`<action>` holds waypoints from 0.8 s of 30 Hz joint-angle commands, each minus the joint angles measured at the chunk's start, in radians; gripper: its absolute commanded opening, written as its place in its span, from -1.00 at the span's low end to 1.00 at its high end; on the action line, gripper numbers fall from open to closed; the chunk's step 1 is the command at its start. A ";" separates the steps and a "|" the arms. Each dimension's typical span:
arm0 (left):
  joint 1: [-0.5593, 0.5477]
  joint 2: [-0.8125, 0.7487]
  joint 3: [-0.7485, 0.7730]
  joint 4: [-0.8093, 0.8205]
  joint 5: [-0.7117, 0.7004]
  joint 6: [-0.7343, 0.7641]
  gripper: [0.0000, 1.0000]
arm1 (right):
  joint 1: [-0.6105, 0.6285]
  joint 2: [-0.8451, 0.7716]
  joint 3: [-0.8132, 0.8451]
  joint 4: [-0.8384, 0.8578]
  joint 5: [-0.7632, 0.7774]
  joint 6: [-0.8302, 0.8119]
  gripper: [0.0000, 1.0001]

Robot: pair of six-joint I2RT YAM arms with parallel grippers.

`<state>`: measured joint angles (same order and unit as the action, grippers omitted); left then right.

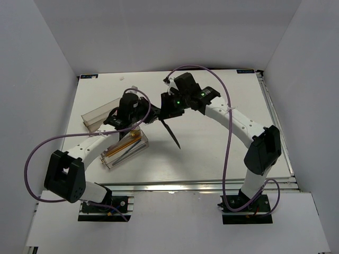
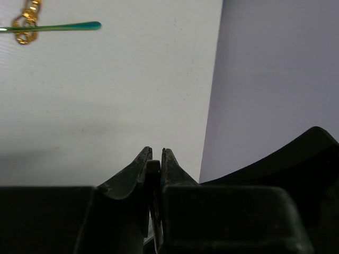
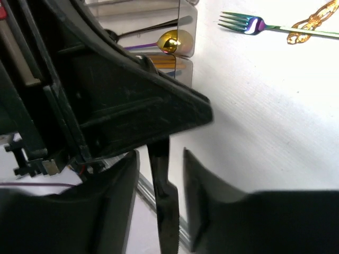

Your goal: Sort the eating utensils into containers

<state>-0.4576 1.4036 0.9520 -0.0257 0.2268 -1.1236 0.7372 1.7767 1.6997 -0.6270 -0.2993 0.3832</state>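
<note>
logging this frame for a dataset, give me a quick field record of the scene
left gripper: shut, apparently on the black knife
right gripper: open, one finger on each side of the knife, gaps showing on both sides
organiser tray: holds a gold spoon and other utensils
loose outside tray: iridescent fork
</note>
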 commanded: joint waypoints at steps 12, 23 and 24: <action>0.527 -0.112 0.076 -0.502 -0.532 -0.252 -1.00 | -0.154 -0.201 0.032 -0.171 0.223 -0.040 0.79; 0.542 -0.060 0.133 -0.674 -0.793 -0.620 -1.00 | -0.156 -0.303 -0.167 -0.125 0.109 -0.027 0.79; 0.540 -0.054 0.122 -0.665 -0.793 -0.631 -1.00 | -0.156 -0.304 -0.170 -0.125 0.101 -0.030 0.79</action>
<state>0.0837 1.3491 1.0542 -0.6537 -0.4870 -1.6421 0.5793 1.5047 1.5352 -0.7639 -0.1547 0.3653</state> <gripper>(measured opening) 0.190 0.894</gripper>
